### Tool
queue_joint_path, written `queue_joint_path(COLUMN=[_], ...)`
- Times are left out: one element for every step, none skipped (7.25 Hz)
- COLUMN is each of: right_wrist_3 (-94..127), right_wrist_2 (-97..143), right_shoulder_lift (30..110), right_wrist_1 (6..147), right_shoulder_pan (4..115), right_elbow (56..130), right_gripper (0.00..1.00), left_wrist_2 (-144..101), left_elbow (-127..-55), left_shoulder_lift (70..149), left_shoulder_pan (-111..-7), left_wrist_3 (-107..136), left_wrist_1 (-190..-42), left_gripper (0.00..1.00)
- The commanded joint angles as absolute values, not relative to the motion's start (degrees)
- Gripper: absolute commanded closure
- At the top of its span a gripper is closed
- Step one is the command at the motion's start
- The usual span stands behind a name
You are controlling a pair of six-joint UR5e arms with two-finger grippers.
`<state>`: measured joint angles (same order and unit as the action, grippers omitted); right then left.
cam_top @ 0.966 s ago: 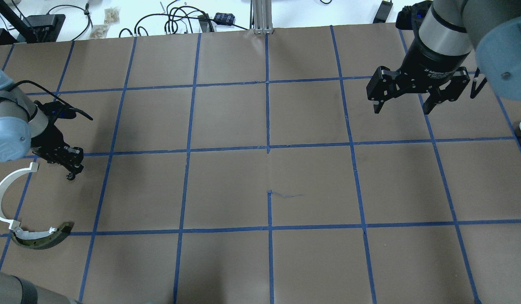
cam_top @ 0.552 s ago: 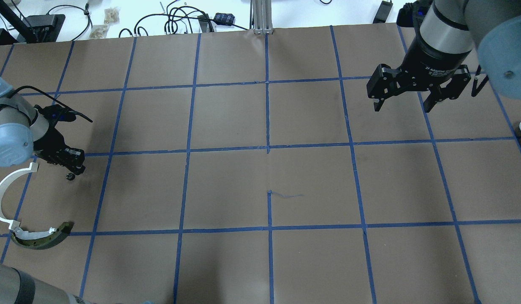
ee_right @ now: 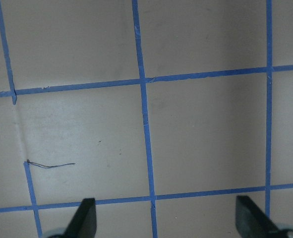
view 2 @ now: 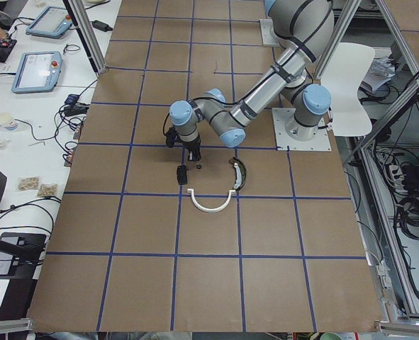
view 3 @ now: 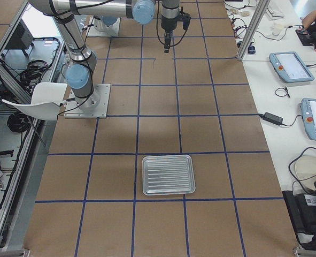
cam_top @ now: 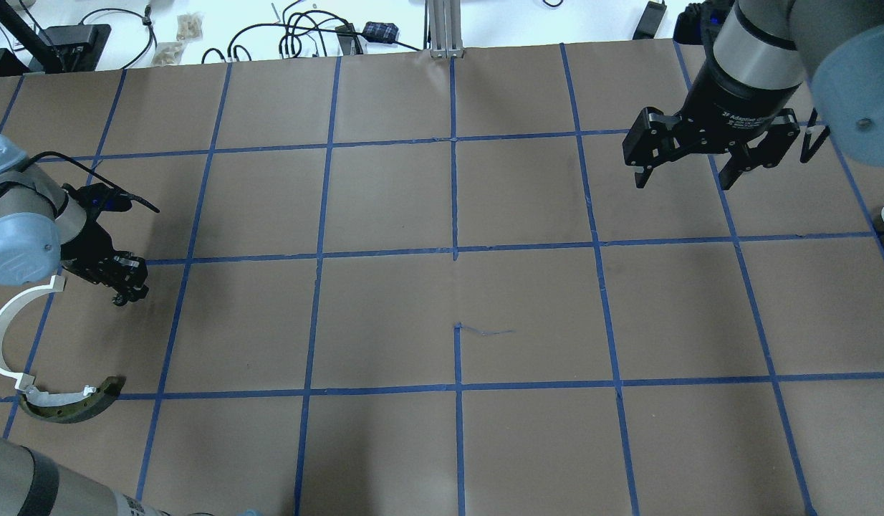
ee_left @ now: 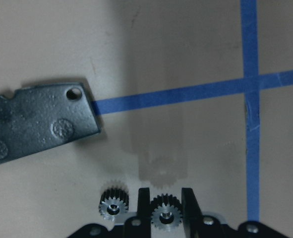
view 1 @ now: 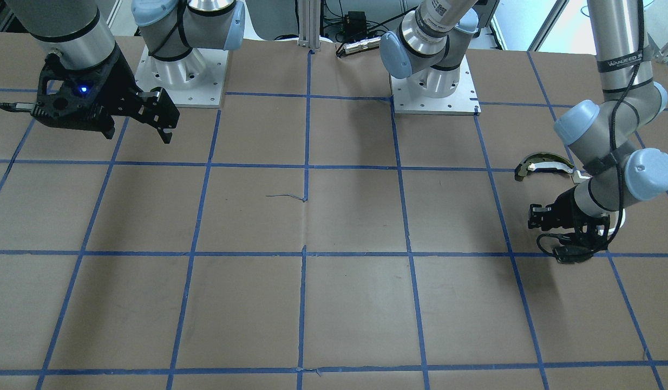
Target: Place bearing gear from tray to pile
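While left fingers pinch a bearing gear at the left edge of the counter, a second gear lies alongside; right fingers gape, empty.

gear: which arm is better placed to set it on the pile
Left. The left pincer is shut on the gear, low beside a second gear and the black plate. The right pincer hangs open and empty far across the table.

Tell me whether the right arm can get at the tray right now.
Probably yes: the right tool hangs open and empty, and nothing stands between it and the tray.
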<state>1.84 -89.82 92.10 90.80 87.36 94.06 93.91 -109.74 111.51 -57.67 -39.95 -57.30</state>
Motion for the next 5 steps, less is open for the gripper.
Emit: queue_joint_path(right_wrist_3=[1.8,1.9,1.9,1.9,2.0], right_wrist_2=[-89.7,-89.8,-89.8,-89.8,-89.8], right_shoulder_lift=[92.1,92.1,92.1,92.2,92.4], right_wrist_1=[90.9,90.8,90.8,90.9,90.9], right_shoulder_pan=[87.4,87.4,87.4,87.4,87.4], right_elbow=[94.0,94.0,94.1,94.0,94.0], right_gripper=[0.0,0.0,0.0,0.0,0.0], left_wrist_2=[94.2,93.6,93.4,93.3,93.6], left_elbow=[-108.6,-106.9,-106.0,-106.4,-106.4], left_shoulder_lift=[109.3,107.2,105.7,105.5,106.4], left_shoulder_pan=[-59.1,-61.2,-65.0,-66.1,-65.0], left_wrist_3=[-39.4,-36.9,-30.2,-29.5,-31.5], left_wrist_1=[-57.7,-62.5,-65.8,-65.9,-65.7], left_gripper=[0.0,0.0,0.0,0.0,0.0])
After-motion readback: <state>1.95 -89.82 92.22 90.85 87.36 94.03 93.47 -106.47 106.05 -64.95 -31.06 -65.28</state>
